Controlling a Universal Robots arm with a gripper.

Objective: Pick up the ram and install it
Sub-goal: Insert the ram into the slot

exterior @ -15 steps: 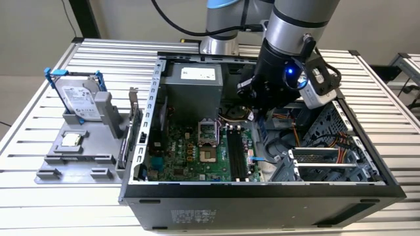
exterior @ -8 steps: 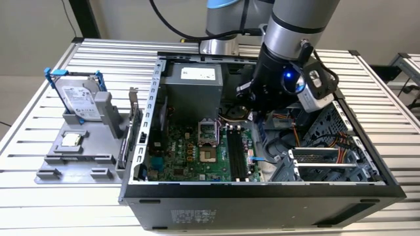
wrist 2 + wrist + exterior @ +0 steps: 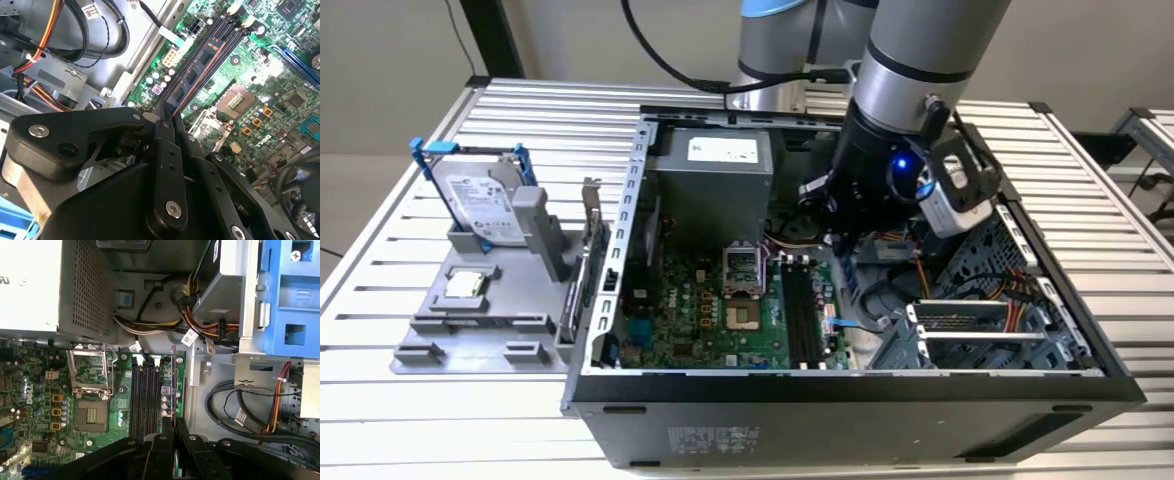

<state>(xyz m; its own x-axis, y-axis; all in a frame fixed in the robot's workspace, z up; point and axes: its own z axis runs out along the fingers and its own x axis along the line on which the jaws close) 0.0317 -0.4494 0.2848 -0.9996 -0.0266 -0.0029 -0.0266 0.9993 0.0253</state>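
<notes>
Ram [image 3: 849,268] is hanging as a thin dark stick from the end effector [image 3: 850,240] in the centre of the exterior view, inside the open computer case [image 3: 854,385]. The stick is sitting just above the green motherboard [image 3: 707,320], close beside the black memory slots [image 3: 803,315], on the exterior view's right of the empty processor socket [image 3: 742,268]. At the left of the frame, on the slatted tabletop [image 3: 400,400], a grey holder [image 3: 480,320] is carrying a hard drive [image 3: 480,205] in a blue frame and a small square chip [image 3: 464,287].

In the second wrist view the end effector [image 3: 164,116] is taking up the lower half of the frame, its black fingers [image 3: 167,150] pressed together on the ram [image 3: 200,67], which is running edge-on toward the upper right, showing dark chips and an orange edge. It is lying along the memory slots [image 3: 227,30], but I cannot tell whether it is touching them.

In the first wrist view the end effector [image 3: 175,427] is rising from the bottom centre, pinching the ram [image 3: 174,385], a narrow vertical strip standing just to the right of the memory slots [image 3: 146,400] near the motherboard's edge. The processor socket [image 3: 89,370] is sitting left of the slots, and bundled cables [image 3: 240,410] are looping at the right.
</notes>
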